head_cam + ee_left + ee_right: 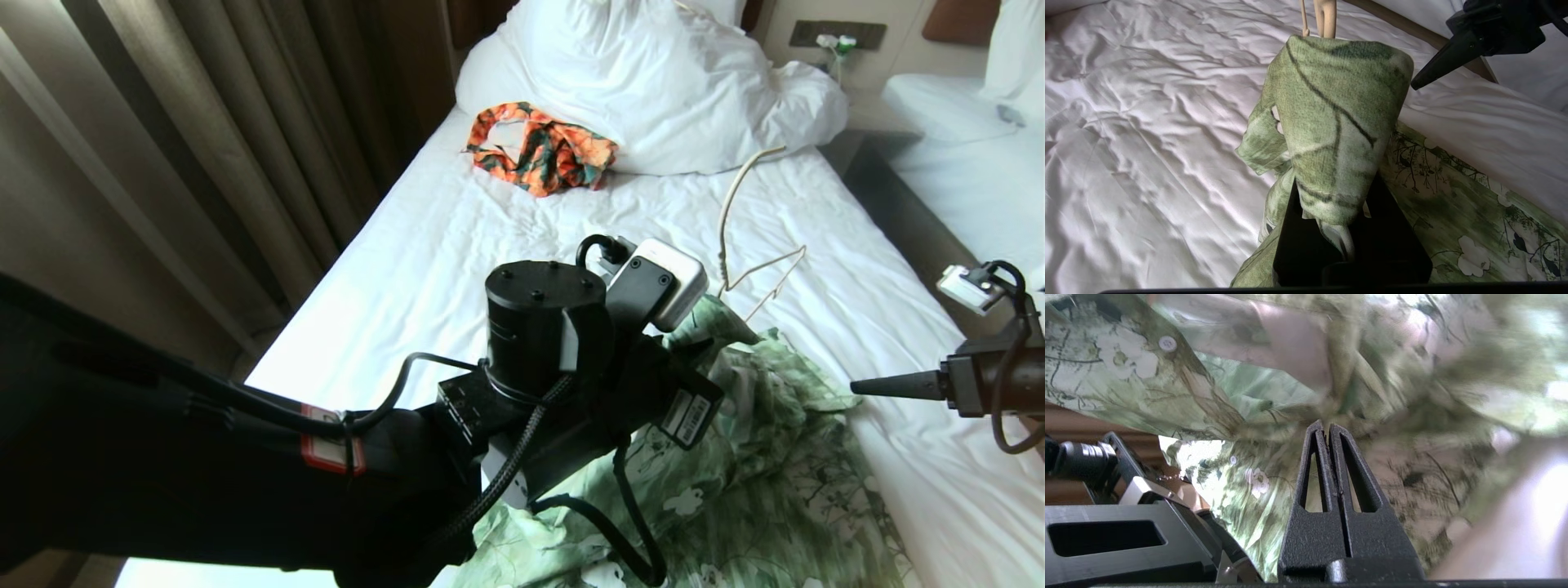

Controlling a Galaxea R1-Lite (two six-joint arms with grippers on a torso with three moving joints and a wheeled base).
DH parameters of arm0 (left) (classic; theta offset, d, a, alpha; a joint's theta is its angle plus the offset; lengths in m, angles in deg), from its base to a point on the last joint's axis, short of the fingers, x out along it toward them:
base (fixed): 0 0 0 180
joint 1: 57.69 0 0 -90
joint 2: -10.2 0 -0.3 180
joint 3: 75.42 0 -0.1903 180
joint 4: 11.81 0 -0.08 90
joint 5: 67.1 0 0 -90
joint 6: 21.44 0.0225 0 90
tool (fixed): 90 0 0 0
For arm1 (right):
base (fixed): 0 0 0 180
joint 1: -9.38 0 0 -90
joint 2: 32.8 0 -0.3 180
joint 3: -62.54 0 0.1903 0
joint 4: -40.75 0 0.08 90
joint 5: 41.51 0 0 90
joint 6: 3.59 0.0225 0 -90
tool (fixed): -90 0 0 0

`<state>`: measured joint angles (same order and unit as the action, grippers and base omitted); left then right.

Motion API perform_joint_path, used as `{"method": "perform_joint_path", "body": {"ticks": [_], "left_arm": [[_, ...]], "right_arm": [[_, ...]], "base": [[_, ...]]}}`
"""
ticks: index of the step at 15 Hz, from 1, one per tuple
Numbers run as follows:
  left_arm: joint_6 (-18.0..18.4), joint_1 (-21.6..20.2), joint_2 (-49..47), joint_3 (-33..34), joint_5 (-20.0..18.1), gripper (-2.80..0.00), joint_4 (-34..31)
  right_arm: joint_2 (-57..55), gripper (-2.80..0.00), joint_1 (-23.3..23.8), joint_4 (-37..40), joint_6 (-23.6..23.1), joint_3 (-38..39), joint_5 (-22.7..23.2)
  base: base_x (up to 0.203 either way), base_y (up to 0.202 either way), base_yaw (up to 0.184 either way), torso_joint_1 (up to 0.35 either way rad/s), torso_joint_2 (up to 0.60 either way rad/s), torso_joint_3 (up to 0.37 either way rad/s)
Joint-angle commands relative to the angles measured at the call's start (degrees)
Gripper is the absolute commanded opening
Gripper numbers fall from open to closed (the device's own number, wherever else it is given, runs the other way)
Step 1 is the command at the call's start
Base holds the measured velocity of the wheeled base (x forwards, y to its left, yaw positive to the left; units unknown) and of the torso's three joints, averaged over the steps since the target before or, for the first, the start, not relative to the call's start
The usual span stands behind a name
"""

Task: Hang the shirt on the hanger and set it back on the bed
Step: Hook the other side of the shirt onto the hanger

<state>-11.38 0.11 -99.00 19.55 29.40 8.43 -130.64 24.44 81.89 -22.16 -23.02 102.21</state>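
Observation:
The pale green flowered shirt (759, 457) lies bunched on the near part of the bed (457, 269). Part of it is lifted and draped over my left gripper (1337, 183), which is shut on the shirt (1331, 118); cloth hides the fingertips. In the head view the left wrist covers that gripper. The cream-white hanger (751, 237) is held up with the lifted part of the shirt, and the hanger (1325, 18) also shows past the cloth. My right gripper (857, 385) hovers to the right of the shirt, pointing at it, shut and empty. Its fingertips (1321, 428) are pressed together close to the shirt (1241, 486).
An orange-and-green garment (543, 147) lies near the white duvet and pillow (653, 82) at the head of the bed. Curtains (204, 163) hang along the left side. A second white bed (971, 163) stands to the right across a dark gap.

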Motion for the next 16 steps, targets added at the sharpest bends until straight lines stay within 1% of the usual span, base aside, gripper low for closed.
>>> {"method": "perform_joint_path", "body": {"ticks": [1,3,5,7,9,10,15,16], "left_arm": [[0.05,-0.05,-0.04,0.04,0.09,-2.8,0.25],[0.05,-0.05,-0.13,0.14,0.09,-2.8,0.25],[0.05,-0.05,-0.04,0.06,0.09,-2.8,0.25],[0.05,-0.05,-0.2,0.05,0.09,-2.8,0.19],[0.05,-0.05,-0.22,0.14,0.12,-2.8,0.16],[0.05,-0.14,-0.13,0.14,0.18,-2.8,0.15],[0.07,-0.05,-0.12,0.14,0.18,-2.8,-0.01],[0.13,-0.05,0.04,0.14,0.18,-2.8,-0.1]], "right_arm": [[-1.86,-2.8,-1.87,0.03,-0.08,-1.25,-0.39],[-4.18,-2.8,-4.27,-2.13,-0.33,-2.76,-3.77],[-6.28,-2.8,-6.79,-5.33,-0.33,-3.63,-4.53],[-7.55,-2.8,-9.08,-6.13,-0.47,-4.82,-5.11],[-8.56,-2.8,-10.54,-8.79,-0.75,-4.88,-6.9],[-8.94,0.0,-10.76,-9.88,-1.38,-4.87,-7.6],[-9.34,0.0,-10.93,-10.36,-2.53,-4.99,-7.61],[-10.03,0.0,-11.35,-11.61,-2.48,-4.9,-7.13]], "base": [[0.0,0.0,0.0,0.0,0.0,0.0],[0.0,0.0,0.0,0.0,0.0,0.0],[0.0,0.0,0.0,0.0,0.0,0.0],[0.0,0.0,0.0,0.0,0.0,0.0],[0.0,0.0,0.0,0.0,0.0,0.0],[0.0,0.0,0.0,0.0,0.0,0.0],[0.0,0.0,0.0,0.0,0.0,0.0],[0.0,0.0,0.0,0.0,0.0,0.0]]}}
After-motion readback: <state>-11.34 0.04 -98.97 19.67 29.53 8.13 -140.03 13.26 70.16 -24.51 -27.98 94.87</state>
